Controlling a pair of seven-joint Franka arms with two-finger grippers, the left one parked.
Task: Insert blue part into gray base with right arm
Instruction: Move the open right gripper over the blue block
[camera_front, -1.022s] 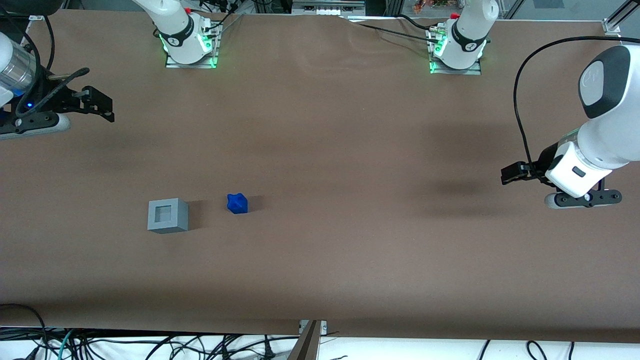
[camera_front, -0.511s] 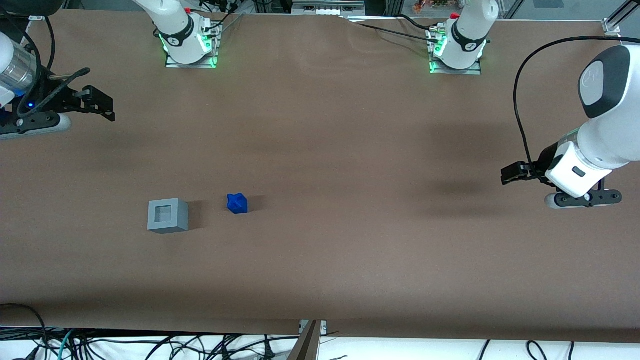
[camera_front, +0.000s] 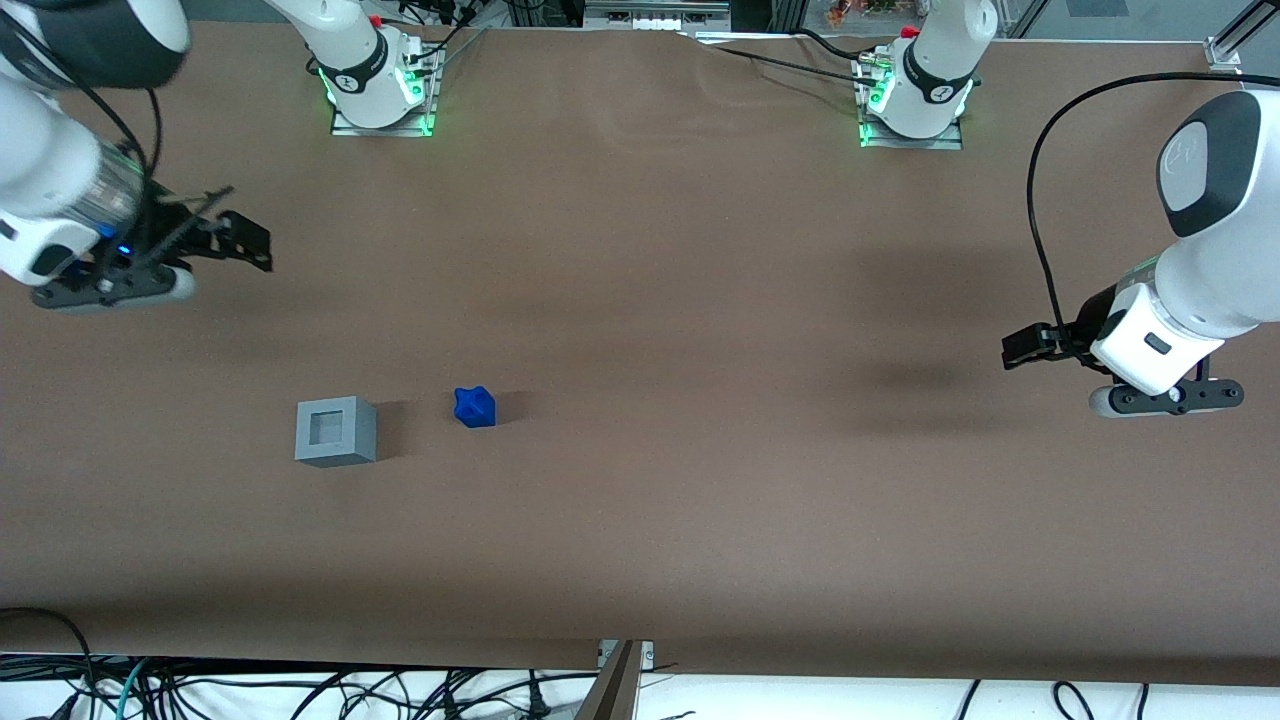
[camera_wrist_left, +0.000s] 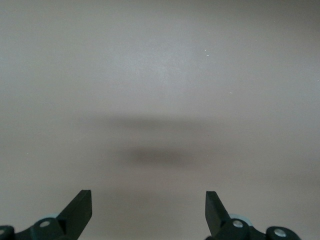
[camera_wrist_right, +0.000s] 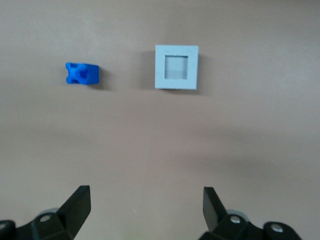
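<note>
Blue part (camera_front: 474, 407), the small bright-blue faceted plastic piece, lies loose on the brown paper-covered counter (camera_front: 700, 500), and you have nothing on it yet. Just beside it, toward the working arm's end of the counter, stands the gray base (camera_front: 336, 431), a light-gray plastic cube with a square recess in its top face; the two are near but apart, with a strip of bare counter between them. That spacing helps you, I judge: there should be room to bring fingers down around the piece without knocking the cube.

Your right arm's black two-finger pincer (camera_front: 235, 240) hangs above the counter, farther from the front camera than both objects and well apart from them. Its fingers (camera_wrist_right: 77, 202) stand spread wide with nothing between them (the right wrist view shows bare counter in the gap). From that wrist camera you see both things at once, the blue part (camera_wrist_right: 82, 74) and the gray base (camera_wrist_right: 176, 67) with its recess facing straight up, so the pincer seems placed for looking before reaching.

As to shape, the blue piece is knobbly, with notches and slanted faces, so a flat pair of sides will probably grip best. The cube looks matte and crisp-edged, its recess no wider than the piece seems. The counter surface is dull and slightly wrinkled near the arm bases.
</note>
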